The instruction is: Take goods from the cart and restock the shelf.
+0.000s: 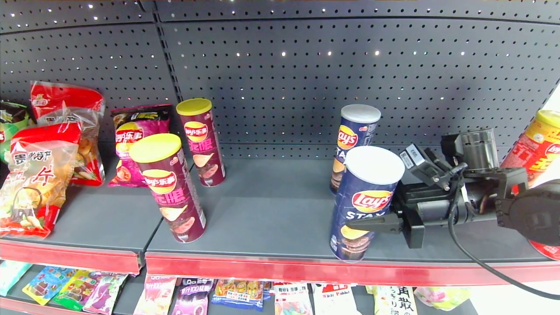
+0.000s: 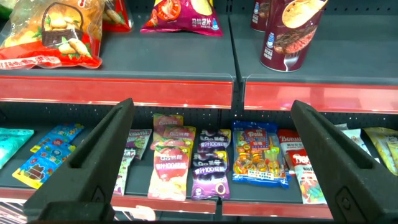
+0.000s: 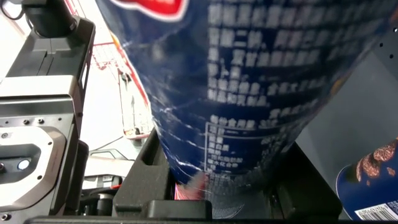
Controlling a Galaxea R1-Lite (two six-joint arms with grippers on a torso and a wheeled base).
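One blue can (image 1: 372, 175) at grey shelf (image 1: 271, 205) edge, pegboard (image 1: 306, 78) behind — in right tool (image 1: 372, 218); left tool (image 2: 212, 106) wide.

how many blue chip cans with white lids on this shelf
2. One dark blue chip can stands at the grey shelf's front edge in the right gripper; the second blue can stands behind it. The arm may hide more.

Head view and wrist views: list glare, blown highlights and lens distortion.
Head view: bright pinpoints shine through the pegboard, the right edge burns out white, and the red shelf edge bows with lens distortion. Left wrist view: evenly lit. Right wrist view: the blue can shows pale sheen; the background beside it is washed out.
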